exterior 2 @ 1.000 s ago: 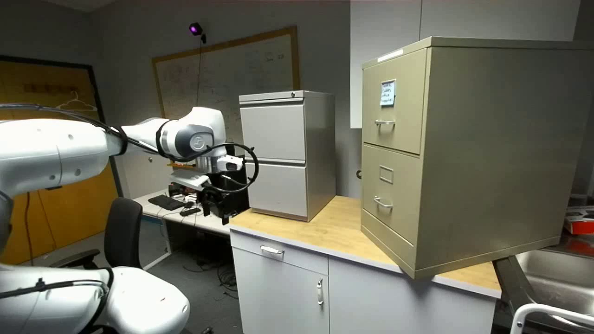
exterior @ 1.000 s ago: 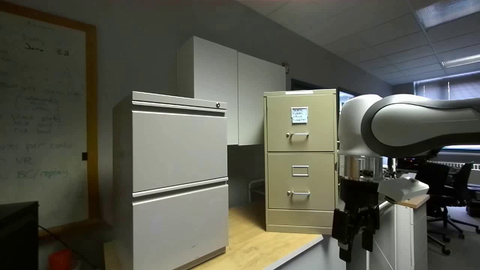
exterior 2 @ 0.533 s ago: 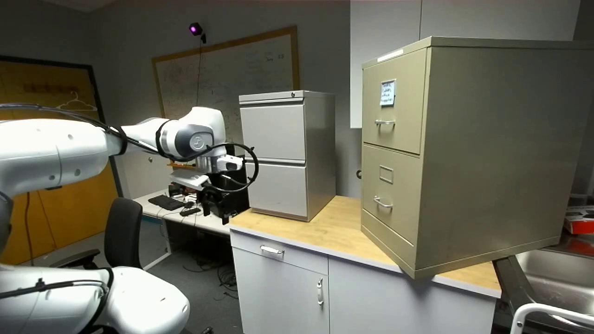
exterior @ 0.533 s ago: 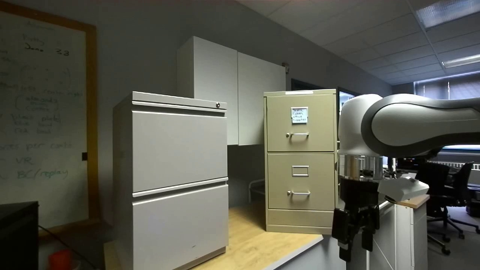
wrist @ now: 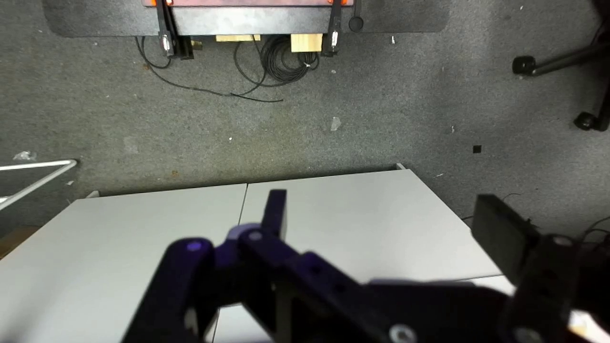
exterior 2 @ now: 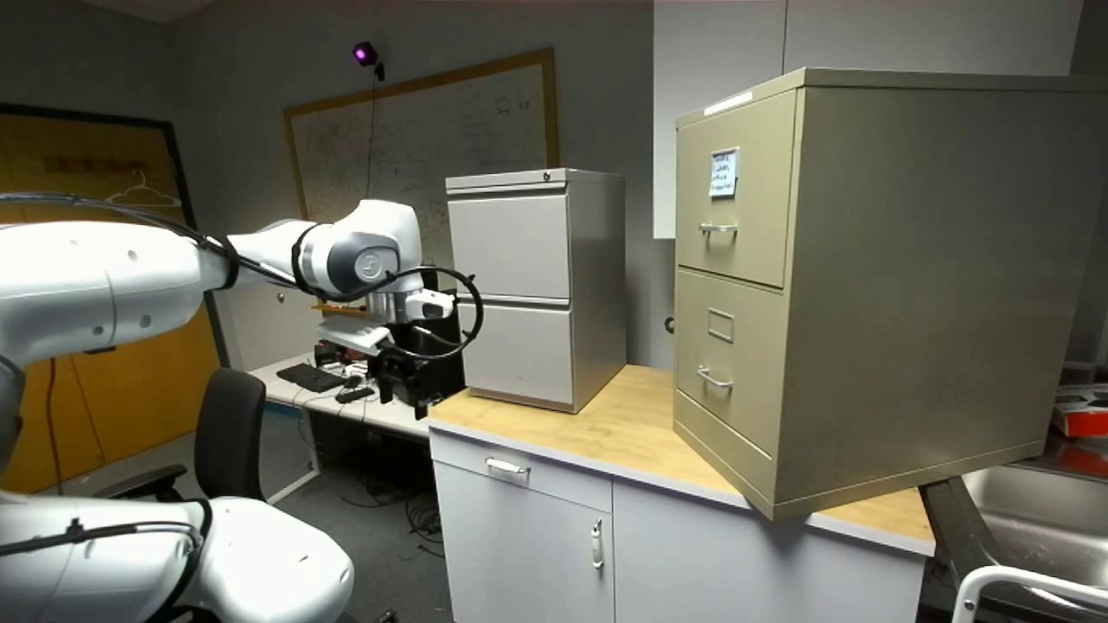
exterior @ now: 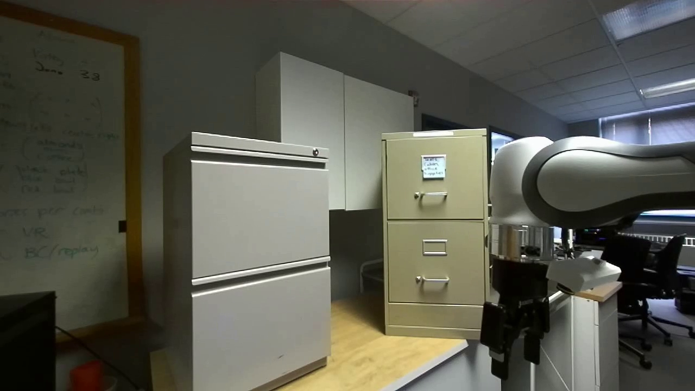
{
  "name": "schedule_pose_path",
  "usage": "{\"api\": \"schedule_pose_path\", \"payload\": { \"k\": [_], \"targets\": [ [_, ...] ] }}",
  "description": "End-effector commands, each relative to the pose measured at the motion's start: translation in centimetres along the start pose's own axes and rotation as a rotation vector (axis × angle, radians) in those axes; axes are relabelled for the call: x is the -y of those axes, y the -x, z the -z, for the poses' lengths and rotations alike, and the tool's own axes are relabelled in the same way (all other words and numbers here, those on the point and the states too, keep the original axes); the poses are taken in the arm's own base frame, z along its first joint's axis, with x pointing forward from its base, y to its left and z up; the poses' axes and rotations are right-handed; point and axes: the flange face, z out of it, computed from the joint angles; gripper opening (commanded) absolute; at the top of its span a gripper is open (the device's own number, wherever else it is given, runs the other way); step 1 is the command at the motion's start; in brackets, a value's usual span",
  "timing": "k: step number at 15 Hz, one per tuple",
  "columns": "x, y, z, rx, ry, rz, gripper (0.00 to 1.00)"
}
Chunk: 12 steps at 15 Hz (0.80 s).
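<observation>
Jaws stand wide apart, empty, near the wooden surface [exterior 2: 623,424], upon which stands the grey cabinet [exterior 2: 532,277], probably heavy, stiff and slippery on its flat faces, so the thin ledge [exterior: 260,271] across its front seems the best place to grasp.

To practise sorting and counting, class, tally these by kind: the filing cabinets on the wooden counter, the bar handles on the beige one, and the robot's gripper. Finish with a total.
Filing cabinets: 2, the grey cabinet and the beige cabinet
Bar handles: 2, the upper handle and the lower handle
Gripper: 1
Total: 5
</observation>
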Motion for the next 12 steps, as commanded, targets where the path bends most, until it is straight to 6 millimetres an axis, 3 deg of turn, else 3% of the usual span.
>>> {"api": "schedule_pose_path", "payload": {
  "k": [1,4,7,12],
  "targets": [
    [0.2,-1.2,0.6,-0.011,0.036,0.008,1.00],
    [0.4,-3.4,2.2,-0.085,0.085,0.032,1.00],
    [0.4,-7.2,4.7,-0.187,0.179,0.090,1.00],
    [-1.8,-16.2,7.7,-0.267,0.307,0.163,1.00]
  ]
}}
